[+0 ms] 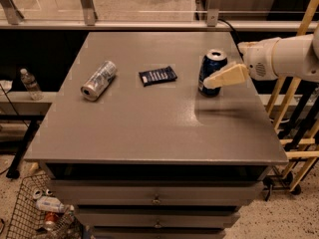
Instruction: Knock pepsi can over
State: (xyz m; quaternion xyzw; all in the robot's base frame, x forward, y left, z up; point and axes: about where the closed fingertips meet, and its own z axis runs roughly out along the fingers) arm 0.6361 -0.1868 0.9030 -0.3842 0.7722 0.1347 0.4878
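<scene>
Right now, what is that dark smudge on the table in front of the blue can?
In the camera view it is a shadow: light from above throws the shape of the gripper, held at the right close by the upright pepsi can, onto the grey table.

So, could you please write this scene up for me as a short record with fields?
surface: grey table
pepsi can: upright, on the right part of the table
gripper: reaching in from the right, low against the pepsi can's right side; contact cannot be told
silver can: lying on its side, on the left part of the table
snack wrapper: flat, between the two cans, touching neither
task state: pepsi can not yet knocked over
</scene>
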